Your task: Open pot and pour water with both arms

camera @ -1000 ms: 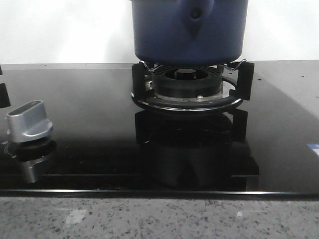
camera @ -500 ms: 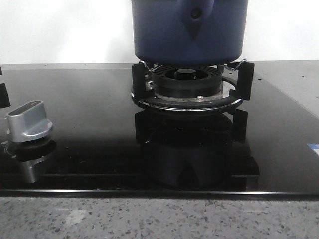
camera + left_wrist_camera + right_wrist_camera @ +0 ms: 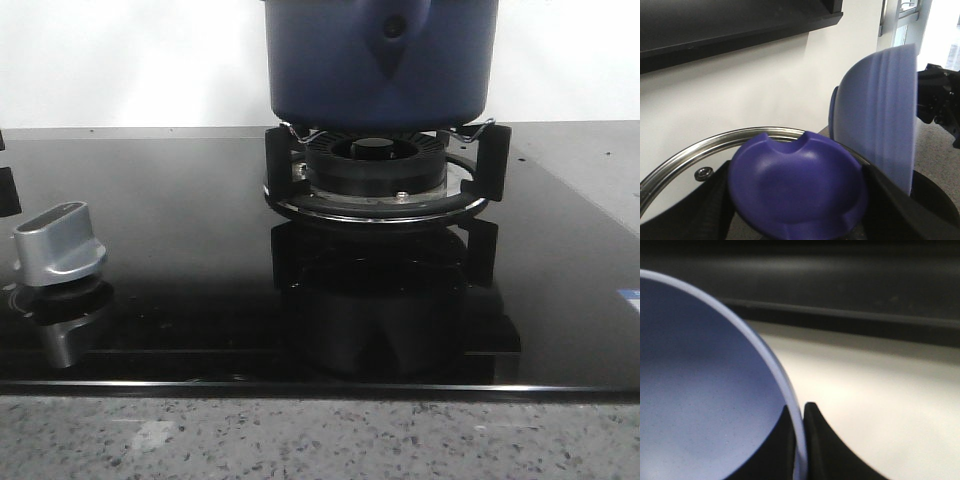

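The dark blue pot [image 3: 380, 60] rests on the burner's supports at the top centre of the front view, its pointed handle mount and rivet facing me. Neither gripper shows in that view. In the left wrist view my left gripper [image 3: 797, 220] is shut on the blue knob [image 3: 795, 180] of the glass lid, whose steel rim [image 3: 740, 136] curves behind it. The lid is off the pot, and a light blue container shows blurred beside it [image 3: 880, 110]. In the right wrist view my right gripper [image 3: 799, 440] is shut on the light blue container's rim [image 3: 790, 405], one finger inside and one outside.
A black glass hob [image 3: 180, 250] carries the burner's black pan supports [image 3: 495, 160]. A silver control knob [image 3: 58, 243] stands at the front left. A speckled stone counter edge [image 3: 300, 440] runs along the front. A dark shelf [image 3: 740, 25] juts from the white wall.
In the front view the pot still rests on the burner supports. Nothing has moved.
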{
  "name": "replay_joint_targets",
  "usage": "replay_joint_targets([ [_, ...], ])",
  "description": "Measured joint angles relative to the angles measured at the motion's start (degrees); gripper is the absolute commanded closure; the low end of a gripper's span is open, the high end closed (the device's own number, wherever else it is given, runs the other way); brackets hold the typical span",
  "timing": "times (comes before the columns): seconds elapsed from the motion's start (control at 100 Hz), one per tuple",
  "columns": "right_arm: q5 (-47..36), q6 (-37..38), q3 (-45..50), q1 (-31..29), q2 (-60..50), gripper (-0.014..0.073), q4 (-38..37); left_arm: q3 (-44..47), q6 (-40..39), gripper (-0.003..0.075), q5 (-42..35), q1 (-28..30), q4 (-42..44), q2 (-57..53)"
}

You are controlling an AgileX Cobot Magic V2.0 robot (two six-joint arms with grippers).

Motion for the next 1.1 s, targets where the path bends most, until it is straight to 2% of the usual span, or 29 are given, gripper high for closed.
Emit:
replay_joint_targets([
  [0.31,-17.32,0.00,6.73,0.00,0.71,0.0641,-0.04,0.00,0.00,0.0491,0.00,0.00,0.00,0.00],
  [0.57,-23.60,0.00,6.96,0.00,2.99,0.0641,-0.04,0.00,0.00,0.0491,0.04,0.00,0.00,0.00],
  [1.1,-28.75,0.00,6.96,0.00,3.41,0.0641,-0.04,0.00,0.00,0.0491,0.13,0.00,0.00,0.00],
])
